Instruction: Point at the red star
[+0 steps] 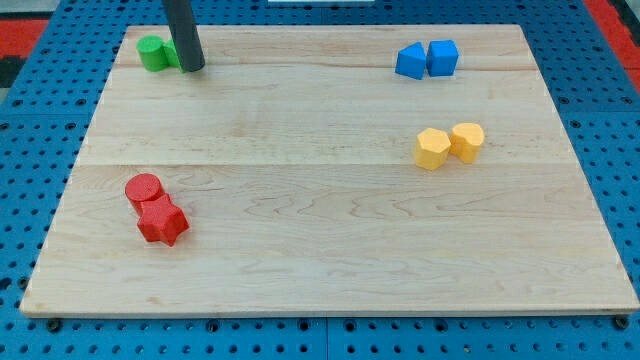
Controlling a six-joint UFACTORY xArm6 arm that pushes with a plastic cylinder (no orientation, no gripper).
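Toward the view's lower left of the wooden board (330, 230): red star (162, 222), a chunky, blunt-pointed block, bright red, flat on its broad face, top face lighter than the shaded sides. Points short and rounded, spread about evenly all round, so no clear long axis and no single heading to be read; one lobe toward the view's right, another toward the view's bottom. Touching it on the upper-left side, a red cylinder (143, 190), upright, round face up, the pair lined on a slant running from the view's upper left to lower right.

Far from both, at the view's top left corner: my tip (194, 69), end of a dark straight rod coming down from the top edge, resting at board level just to the right of a green block (154, 53). Green shape an upright cylinder, rounded on the visible side; a second green piece against it, partly hidden behind the rod. No jaws, no grasp on this rod; nothing held, only a bare end against the board. Tip well apart from the red star, about half the depth of the board between.

At the view's top right: two blue blocks, a blue angular block (409, 62) and a blue cube (442, 57), touching side by side. Below them, right of centre: yellow hexagonal block (432, 149) and yellow rounded block (467, 141), also touching.

Around the board: blue perforated table (600, 150).
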